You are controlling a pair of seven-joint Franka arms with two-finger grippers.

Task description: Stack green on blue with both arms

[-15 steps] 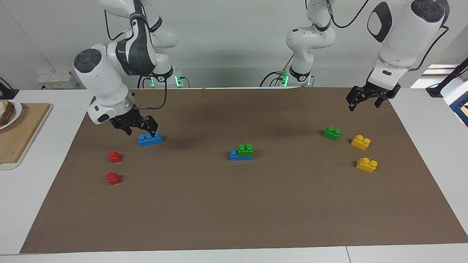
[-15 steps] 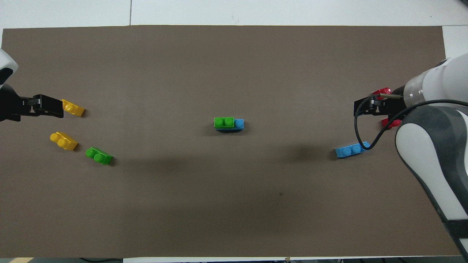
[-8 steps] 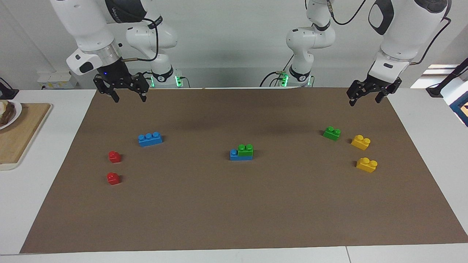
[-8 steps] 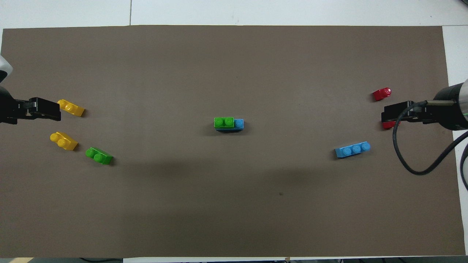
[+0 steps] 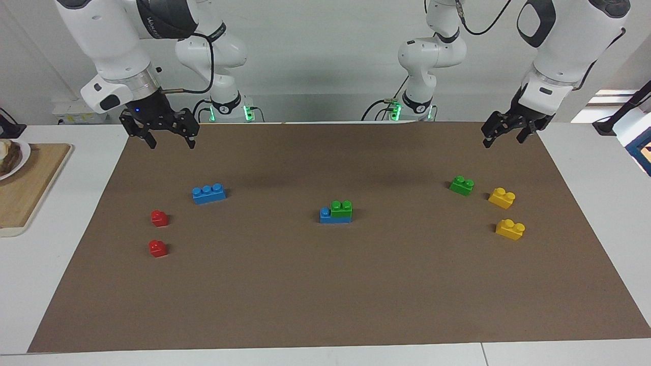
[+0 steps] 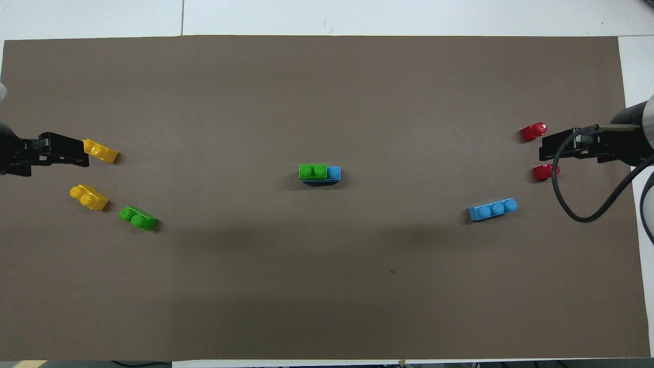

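Observation:
A green brick [image 5: 341, 206] sits on a blue brick [image 5: 325, 215] at the middle of the mat; the stack also shows in the overhead view, green [image 6: 312, 170] on blue [image 6: 333, 173]. A second blue brick [image 5: 209, 193] lies loose toward the right arm's end. A second green brick [image 5: 462, 185] lies loose toward the left arm's end. My right gripper [image 5: 171, 145] is open, empty and raised over the mat's end by the red bricks. My left gripper [image 5: 503, 141] is open, empty and raised over the mat at its own end.
Two yellow bricks [image 5: 502, 197] [image 5: 510, 229] lie beside the loose green brick. Two red bricks [image 5: 159, 218] [image 5: 157, 248] lie beside the loose blue brick. A wooden board [image 5: 25, 188] with a plate lies off the mat at the right arm's end.
My right gripper has risen and drawn back toward its base; the loose blue brick stays on the mat. My left gripper has risen slightly.

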